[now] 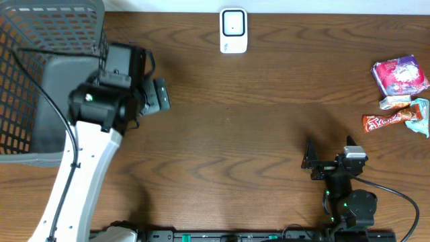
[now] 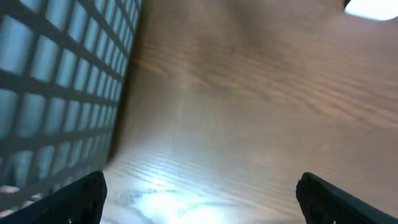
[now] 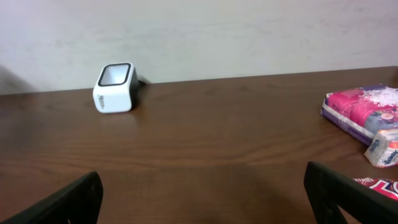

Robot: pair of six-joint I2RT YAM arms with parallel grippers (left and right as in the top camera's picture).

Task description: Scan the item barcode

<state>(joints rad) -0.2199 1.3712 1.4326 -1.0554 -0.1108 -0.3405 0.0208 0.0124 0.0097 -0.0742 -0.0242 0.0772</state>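
The white barcode scanner (image 1: 233,30) stands at the table's far edge, also in the right wrist view as a scanner (image 3: 115,87) at the far left. The items lie at the right edge: a pink pack (image 1: 400,75), a small white packet (image 1: 395,101), a red bar (image 1: 386,121) and a teal packet (image 1: 420,115). My right gripper (image 1: 329,153) stands open low near the front, well left of them, with nothing between its fingers (image 3: 68,202). My left gripper (image 1: 160,95) hangs open beside the basket, empty, with bare wood under it (image 2: 200,186).
A grey wire basket (image 1: 40,74) fills the back left corner, and its mesh wall (image 2: 56,93) is close on the left gripper's left. In the right wrist view the pink pack (image 3: 364,112) and small packet (image 3: 385,149) lie ahead on the right.
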